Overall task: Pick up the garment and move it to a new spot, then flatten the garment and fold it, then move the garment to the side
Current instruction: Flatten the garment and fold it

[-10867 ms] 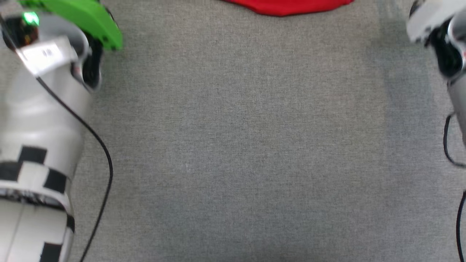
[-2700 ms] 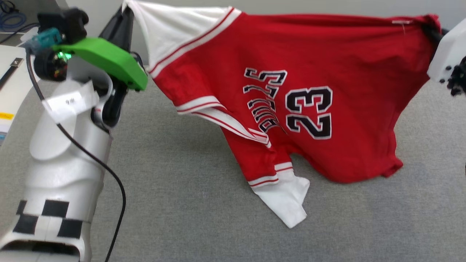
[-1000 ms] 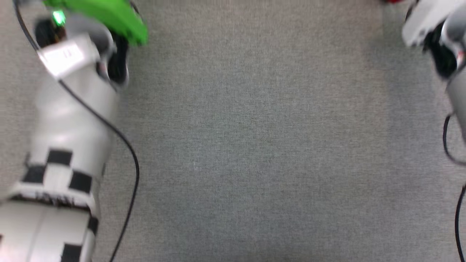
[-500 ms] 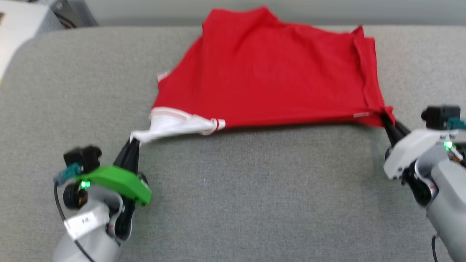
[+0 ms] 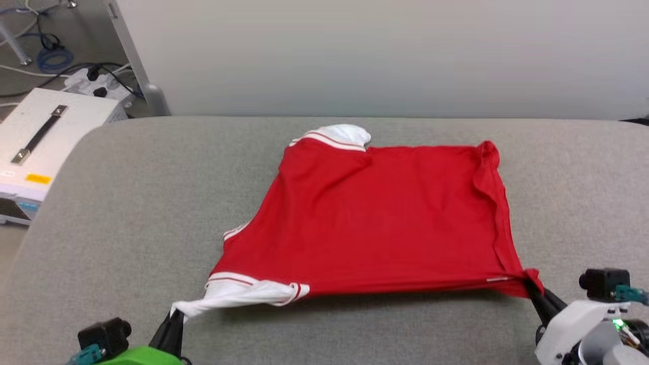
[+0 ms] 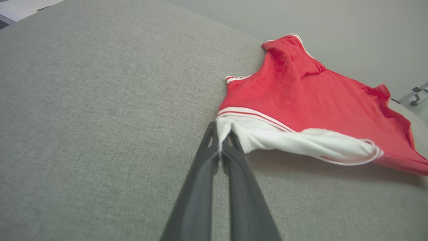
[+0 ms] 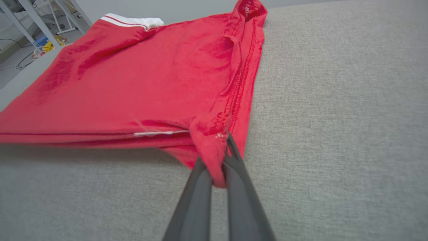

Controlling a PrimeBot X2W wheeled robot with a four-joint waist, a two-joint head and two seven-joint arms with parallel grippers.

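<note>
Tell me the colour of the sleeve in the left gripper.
White sleeve with thin red stripes at its edges; the left wrist view shows it best.

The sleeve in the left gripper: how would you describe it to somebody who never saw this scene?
A red garment lies on the grey table. At its near left corner, a white sleeve stretches to the left gripper; the far sleeve lies loose.

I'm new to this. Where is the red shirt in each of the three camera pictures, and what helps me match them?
Head view: the red shirt lies spread in the middle, near corners pinched by the left gripper and right gripper.
Left wrist view: upper right, its white sleeve pinched near the centre.
Right wrist view: upper left and centre, its red corner pinched.
Shared landmark: the grey cloth surface underneath.
</note>
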